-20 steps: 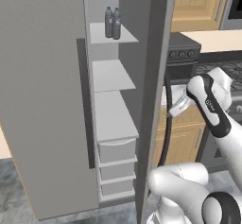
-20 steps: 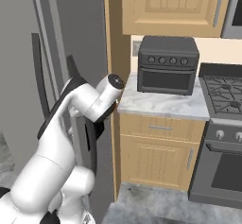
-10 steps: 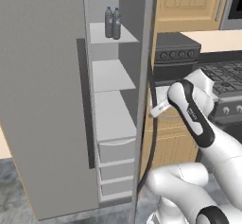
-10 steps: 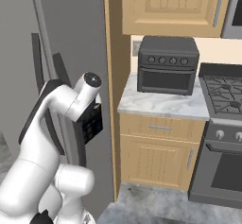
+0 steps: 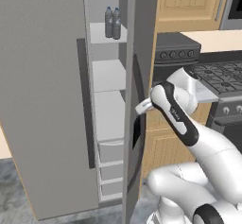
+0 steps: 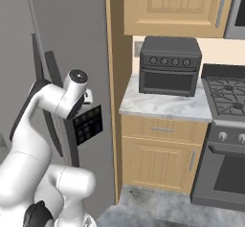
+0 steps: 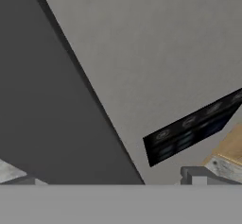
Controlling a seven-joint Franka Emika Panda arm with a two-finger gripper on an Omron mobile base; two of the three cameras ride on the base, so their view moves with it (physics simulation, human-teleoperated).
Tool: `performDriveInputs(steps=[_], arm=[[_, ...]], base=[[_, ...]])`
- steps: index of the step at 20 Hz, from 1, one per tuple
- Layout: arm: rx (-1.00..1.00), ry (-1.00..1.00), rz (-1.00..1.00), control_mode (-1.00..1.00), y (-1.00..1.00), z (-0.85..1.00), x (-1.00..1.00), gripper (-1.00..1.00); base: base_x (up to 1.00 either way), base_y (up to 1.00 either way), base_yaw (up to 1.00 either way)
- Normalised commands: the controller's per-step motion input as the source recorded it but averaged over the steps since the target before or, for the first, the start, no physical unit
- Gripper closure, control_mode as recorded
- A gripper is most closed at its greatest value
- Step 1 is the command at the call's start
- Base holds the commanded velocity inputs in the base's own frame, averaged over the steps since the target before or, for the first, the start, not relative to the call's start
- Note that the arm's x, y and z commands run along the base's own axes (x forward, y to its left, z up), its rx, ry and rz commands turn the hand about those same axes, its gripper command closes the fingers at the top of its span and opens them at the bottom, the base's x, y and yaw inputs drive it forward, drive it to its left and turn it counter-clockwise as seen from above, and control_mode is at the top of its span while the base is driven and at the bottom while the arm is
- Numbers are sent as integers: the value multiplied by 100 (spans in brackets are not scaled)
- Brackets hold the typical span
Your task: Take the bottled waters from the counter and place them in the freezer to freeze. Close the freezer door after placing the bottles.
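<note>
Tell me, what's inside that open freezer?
Two bottled waters stand side by side on the freezer's top shelf. The shelves below look bare, with drawers at the bottom. The drawers' contents are hidden.

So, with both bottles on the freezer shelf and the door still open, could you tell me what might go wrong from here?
1. The arm is already at the freezer door, pushing it shut; following the door round, it could knock the fridge.
2. The bottles stand upright near the shelf's front edge; a hard slam might tip them.
3. A push on the door's flat face may leave it short of fully shut.
</note>
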Motion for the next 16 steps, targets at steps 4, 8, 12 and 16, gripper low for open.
performDriveInputs(steps=[4,8,12,16], arm=[[-1,1,-12,-100,23,0,40,-100],[0,0,-5,-100,0,0,19,-100],[0,1,-3,-100,0,0,22,-100],[0,4,-4,-100,0,0,28,-100]], base=[[0,0,0],[0,0,0],[0,0,0],[0,0,0]])
